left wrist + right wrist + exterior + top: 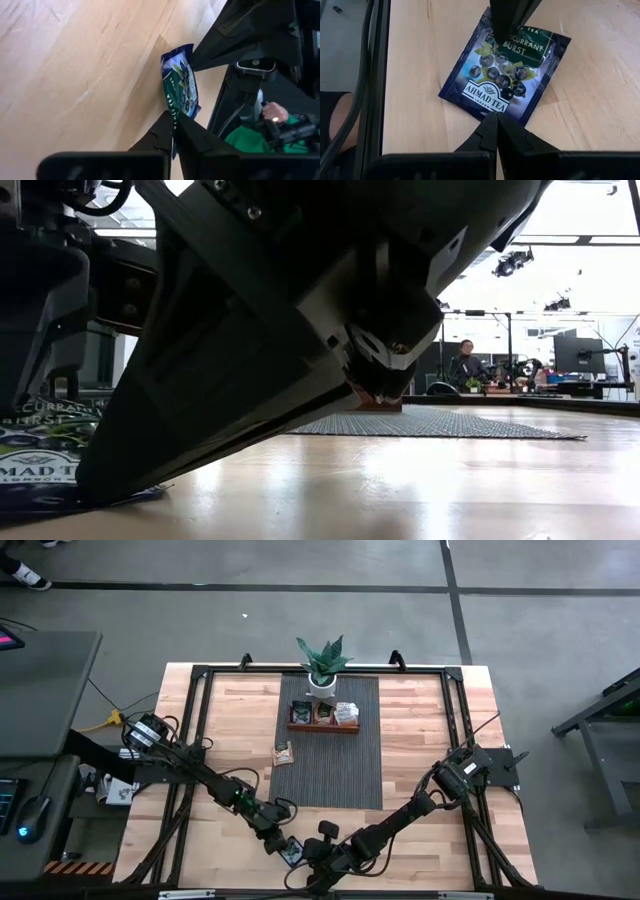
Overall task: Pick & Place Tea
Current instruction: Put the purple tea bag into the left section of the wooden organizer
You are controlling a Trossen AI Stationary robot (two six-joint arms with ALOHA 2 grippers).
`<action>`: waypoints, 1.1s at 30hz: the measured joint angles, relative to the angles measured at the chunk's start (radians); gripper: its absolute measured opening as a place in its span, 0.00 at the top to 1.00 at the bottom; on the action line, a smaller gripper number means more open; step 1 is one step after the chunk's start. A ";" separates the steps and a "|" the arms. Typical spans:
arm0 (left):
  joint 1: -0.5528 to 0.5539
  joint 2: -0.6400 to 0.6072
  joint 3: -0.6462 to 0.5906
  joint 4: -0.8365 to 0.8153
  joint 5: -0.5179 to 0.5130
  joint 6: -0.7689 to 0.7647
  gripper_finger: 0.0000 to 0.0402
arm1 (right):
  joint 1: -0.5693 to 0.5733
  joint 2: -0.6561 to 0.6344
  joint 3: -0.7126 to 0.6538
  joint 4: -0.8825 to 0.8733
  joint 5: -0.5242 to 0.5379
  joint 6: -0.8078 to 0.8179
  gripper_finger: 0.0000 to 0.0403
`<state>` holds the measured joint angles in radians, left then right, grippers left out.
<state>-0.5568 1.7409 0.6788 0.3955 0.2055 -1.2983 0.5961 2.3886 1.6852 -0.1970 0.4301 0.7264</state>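
Note:
A dark blue tea sachet printed with berries lies on the wooden table near its front edge. My left gripper reaches it from the table's left and is shut on its far edge. My right gripper comes in from the right, shut, with its tip at the sachet's opposite, near edge. In the low view the sachet shows its printed face, its near edge on the table. My left gripper pinches the sachet's far edge between its two fingers, slanting down from the table's left. The near edge stays on the table. My right gripper rests its shut fingertips on the sachet's near edge, slanting down from the right.
A wooden tray with several sachets and a potted plant stand at the far end of a grey mat. One loose sachet lies by the mat's left edge. Black rails run along the table's sides. A person sits far behind.

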 joint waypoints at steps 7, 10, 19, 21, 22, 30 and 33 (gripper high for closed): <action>0.000 -0.001 0.000 -0.003 -0.002 0.054 1.00 | 0.002 0.000 0.007 0.003 0.000 -0.008 1.00; 0.000 -0.001 0.000 -0.003 -0.006 0.060 1.00 | 0.009 -0.007 0.019 -0.004 0.022 -0.045 1.00; 0.000 -0.002 0.001 -0.003 -0.008 0.089 1.00 | 0.040 -0.089 0.024 -0.080 0.166 -0.136 1.00; 0.001 -0.002 0.001 -0.005 0.010 0.105 1.00 | 0.052 -0.113 0.025 -0.129 0.208 -0.124 1.00; 0.003 -0.002 0.001 -0.005 0.025 0.118 1.00 | 0.057 -0.120 0.025 -0.158 0.229 -0.109 1.00; 0.070 -0.076 0.013 -0.083 0.106 0.248 1.00 | 0.091 -0.155 0.026 -0.370 0.321 0.058 1.00; 0.114 -0.141 0.044 -0.249 0.107 0.347 1.00 | 0.092 -0.154 0.024 -0.425 0.316 0.133 1.00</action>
<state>-0.4426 1.6001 0.7231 0.1463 0.3120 -0.9510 0.6884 2.2345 1.7094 -0.6221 0.7458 0.8597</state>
